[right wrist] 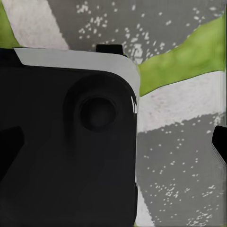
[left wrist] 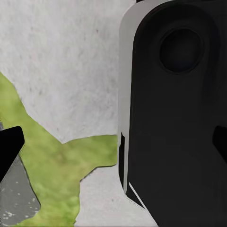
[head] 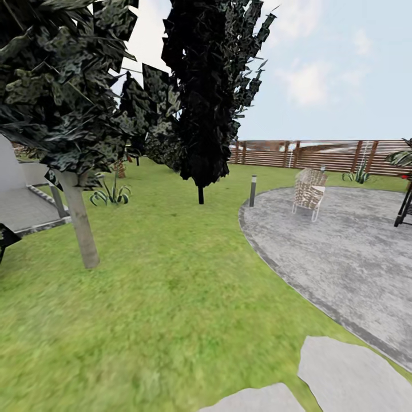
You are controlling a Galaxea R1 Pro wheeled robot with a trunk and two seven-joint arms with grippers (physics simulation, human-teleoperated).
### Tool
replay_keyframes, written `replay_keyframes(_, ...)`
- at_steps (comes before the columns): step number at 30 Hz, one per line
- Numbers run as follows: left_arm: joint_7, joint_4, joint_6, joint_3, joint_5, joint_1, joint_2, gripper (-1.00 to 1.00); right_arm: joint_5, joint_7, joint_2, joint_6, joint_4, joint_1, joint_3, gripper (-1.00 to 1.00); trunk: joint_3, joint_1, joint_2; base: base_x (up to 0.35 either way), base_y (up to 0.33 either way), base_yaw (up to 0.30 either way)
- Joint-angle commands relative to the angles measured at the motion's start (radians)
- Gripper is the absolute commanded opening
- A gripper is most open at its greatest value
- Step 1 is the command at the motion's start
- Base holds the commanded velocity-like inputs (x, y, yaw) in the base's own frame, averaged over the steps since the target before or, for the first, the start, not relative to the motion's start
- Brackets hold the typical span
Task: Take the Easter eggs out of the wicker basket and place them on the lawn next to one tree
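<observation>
Lawn: the lawn spreads ahead, beside grey paving stones.
Tree: the tree stands on the grass at left, thin trunk bare.
Chair: a wicker chair sits on the paving.
Jaws: cannot tell for either arm.

Even, bright daylight under a pale, lightly clouded sky — no clear sun direction, hardly any cast shadows on the lawn. The dark cypress-like tree renders nearly black, its leaves jagged. Grass smears soft toward the lower edge — both wrist views look blurry and low-detail.
</observation>
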State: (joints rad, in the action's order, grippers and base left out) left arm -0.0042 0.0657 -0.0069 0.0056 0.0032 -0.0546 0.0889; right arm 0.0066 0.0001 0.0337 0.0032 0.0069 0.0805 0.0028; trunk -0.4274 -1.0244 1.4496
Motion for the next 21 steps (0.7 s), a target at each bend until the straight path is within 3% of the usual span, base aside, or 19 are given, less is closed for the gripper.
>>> replay_keyframes(1,0.000,0.002,-0.001,0.000,0.000,-0.001,0.000,1.00,0.001,0.000,0.000,0.000,0.001,0.001,0.001,1.00,-0.001,-0.001,0.000,0.335,0.000,-0.004)
replay_keyframes(21,-0.002,0.002,-0.001,0.000,0.000,-0.001,0.000,1.00,0.002,0.000,0.000,0.001,0.001,0.001,0.002,1.00,-0.001,-0.001,0.000,0.335,0.000,0.000)
